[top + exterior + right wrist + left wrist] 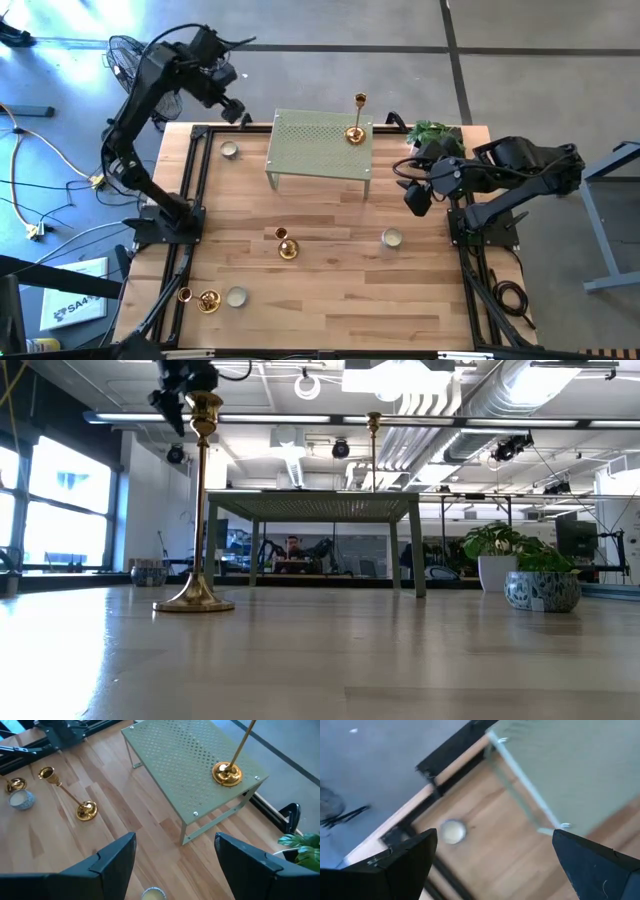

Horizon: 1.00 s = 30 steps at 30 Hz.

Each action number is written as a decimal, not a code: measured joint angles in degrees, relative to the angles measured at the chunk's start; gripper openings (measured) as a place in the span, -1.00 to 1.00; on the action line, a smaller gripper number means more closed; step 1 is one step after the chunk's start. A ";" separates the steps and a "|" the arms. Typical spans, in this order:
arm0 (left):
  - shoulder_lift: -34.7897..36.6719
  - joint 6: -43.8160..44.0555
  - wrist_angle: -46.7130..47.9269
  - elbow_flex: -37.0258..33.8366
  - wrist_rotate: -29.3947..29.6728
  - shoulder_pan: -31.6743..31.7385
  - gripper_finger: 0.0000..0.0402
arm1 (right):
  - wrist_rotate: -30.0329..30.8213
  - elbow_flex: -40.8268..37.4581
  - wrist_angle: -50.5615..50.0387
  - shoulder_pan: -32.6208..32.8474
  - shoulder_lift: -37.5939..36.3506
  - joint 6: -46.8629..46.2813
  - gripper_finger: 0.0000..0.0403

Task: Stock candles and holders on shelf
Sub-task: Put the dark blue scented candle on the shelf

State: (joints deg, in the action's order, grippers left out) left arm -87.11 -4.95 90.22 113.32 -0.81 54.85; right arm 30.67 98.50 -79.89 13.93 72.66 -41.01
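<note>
Here, left pincer (238, 112) wide open, empty, right pincer (418, 198) parted, empty

Clearance, left gripper (236, 110): open, empty, raised beside shelf (320, 146) corner; one candle (229, 150) on bare wood below. Ahead, perforated top unobstructed up to tall holder (356, 125), apparently at far edge.

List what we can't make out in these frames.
- Holder on the shelf: in the right wrist view its stem is cut off by the top edge, cup unseen.
- Candle near the left gripper: motion-blurred in the left wrist view.
- Front-left gold pieces: too small in the high view to count or tell whether upright.
- Right gripper: absent from the low view.
</note>
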 joint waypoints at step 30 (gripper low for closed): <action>-4.50 -6.79 -3.86 -22.55 -4.56 9.25 0.93 | 3.45 0.00 -1.87 -0.04 0.00 0.52 0.31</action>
State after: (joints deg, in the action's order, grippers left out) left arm -91.61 -11.75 86.36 90.77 -5.37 64.10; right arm 34.12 98.50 -81.76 13.89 72.66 -40.49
